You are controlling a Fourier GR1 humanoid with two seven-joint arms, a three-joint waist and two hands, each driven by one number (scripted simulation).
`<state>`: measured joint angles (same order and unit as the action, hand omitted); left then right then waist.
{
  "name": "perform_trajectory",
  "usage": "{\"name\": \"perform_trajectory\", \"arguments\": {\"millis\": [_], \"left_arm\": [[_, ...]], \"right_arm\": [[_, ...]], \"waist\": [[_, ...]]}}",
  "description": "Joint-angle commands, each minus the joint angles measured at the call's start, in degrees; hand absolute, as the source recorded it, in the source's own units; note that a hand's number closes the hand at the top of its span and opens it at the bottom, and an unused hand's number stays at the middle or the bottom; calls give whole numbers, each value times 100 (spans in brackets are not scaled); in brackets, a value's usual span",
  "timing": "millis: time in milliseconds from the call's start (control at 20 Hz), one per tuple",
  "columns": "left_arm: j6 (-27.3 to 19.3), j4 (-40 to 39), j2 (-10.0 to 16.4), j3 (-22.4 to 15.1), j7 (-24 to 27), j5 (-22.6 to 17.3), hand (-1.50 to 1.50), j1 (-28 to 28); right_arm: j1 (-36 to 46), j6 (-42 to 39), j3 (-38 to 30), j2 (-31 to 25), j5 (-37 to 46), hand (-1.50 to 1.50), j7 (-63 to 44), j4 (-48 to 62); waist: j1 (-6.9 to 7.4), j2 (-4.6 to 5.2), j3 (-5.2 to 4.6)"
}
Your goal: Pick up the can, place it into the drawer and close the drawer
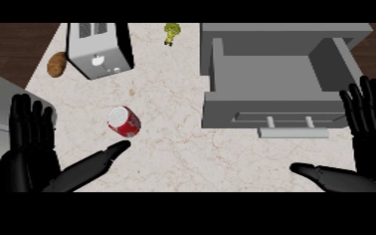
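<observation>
Standing upright on surface (183, 147), can (123, 121) sits just off thumb of left robot hand (29, 157) — spread, holding nothing, likely poised to grasp. Drawer (220, 110) open beside right robot hand (361, 129) — also spread, resting.

Both hands are black all over, with a faint dull sheen along their rounded edges. The left hand (28, 164) has a broad, smooth palm, long slim fingers (33, 122) built of short rounded segments, and a thicker thumb (92, 163) that tapers to a blunt tip. The right hand (361, 124) matches it: same black, same segmented fingers, same stout tapering thumb.
</observation>
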<state>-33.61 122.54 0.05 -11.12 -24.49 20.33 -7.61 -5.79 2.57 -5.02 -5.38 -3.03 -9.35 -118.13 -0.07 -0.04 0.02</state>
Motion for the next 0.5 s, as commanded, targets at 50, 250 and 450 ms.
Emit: {"name": "perform_trajectory", "arguments": {"millis": [50,250,450], "left_arm": [[93,-296,13,201,-102,-201,-150,163],[-473,-1091,-4,-240,539,-419,-150,197],[-750,-1942,-4,-35,774,-636,-150,770]], "right_arm": [[-571,-205,-16,96,-29,-150,296,-352],[-23,-19,-140,-9,-40,-150,-424,-421],[-230,-437,-577,-191,-455,-150,62,-174]], "waist": [[-15,-1,-2],[-8,2,-5],[-43,7,-3]]}}
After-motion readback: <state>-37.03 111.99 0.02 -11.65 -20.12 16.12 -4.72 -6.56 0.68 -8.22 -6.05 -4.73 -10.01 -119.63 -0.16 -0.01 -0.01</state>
